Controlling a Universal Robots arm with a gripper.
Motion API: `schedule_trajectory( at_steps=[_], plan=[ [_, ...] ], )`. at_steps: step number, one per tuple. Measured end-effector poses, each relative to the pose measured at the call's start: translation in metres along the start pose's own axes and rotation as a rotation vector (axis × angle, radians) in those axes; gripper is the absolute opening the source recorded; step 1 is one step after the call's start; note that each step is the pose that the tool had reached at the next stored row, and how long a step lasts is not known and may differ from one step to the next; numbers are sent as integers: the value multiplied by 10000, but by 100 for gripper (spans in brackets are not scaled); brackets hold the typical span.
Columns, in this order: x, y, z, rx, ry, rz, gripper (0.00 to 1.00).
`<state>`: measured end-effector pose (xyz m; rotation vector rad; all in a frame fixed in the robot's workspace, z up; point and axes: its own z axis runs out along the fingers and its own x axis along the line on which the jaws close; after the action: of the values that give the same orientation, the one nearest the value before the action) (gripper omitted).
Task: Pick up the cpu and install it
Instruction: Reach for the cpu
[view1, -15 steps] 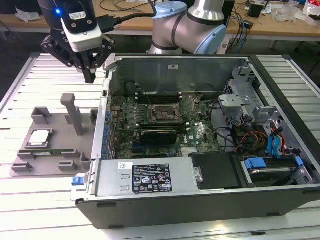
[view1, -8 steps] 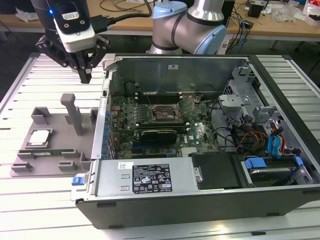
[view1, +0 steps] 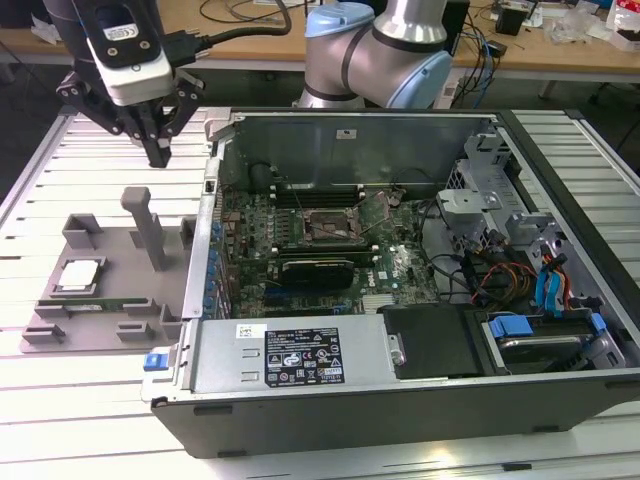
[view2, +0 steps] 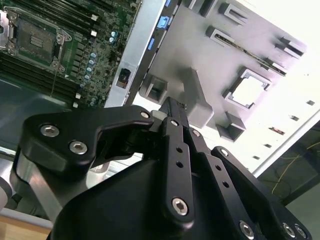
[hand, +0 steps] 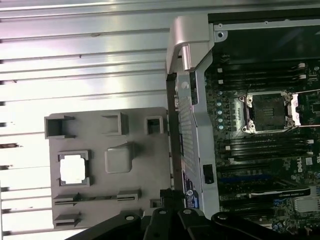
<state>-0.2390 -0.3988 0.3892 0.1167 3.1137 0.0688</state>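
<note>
The gripper (view1: 159, 153) hangs in the air above the grey plastic tray (view1: 110, 250), well clear of it. Its black metal fingers are brought together at the tips with nothing between them.

The cpu (view1: 78, 275) lies flat in a square recess of the tray, on the side of the tray farthest from the computer case (view1: 400, 400). It is a small square chip with a pale, shiny metal top, and it shows as a bright square in both wrist views. A blocky upright post (view1: 148, 225) of the same matte grey plastic rises from the middle of the tray, between the cpu's recess and the case, and low bracket-shaped blocks stand around the tray's edges.

The case is open sheet metal and lies just beside the tray, on the exterior view's right. Its tall side wall stands between the tray and the green motherboard (view1: 250, 235). On that board, well apart from the tray, sits the empty square cpu socket (view1: 328, 228), with a long black graphics card (view1: 318, 270) near it. Tray and case rest on a ribbed, pale metal table (view1: 90, 430).
</note>
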Motion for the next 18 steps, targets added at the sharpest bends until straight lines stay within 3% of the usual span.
schedule_trajectory(
  at_steps=[7,11,18],
  plan=[
    [78,-6,3,0,0,-1,11],
    [170,-13,6,0,0,0,11],
    [266,-21,9,0,0,-1,11]
  ],
)
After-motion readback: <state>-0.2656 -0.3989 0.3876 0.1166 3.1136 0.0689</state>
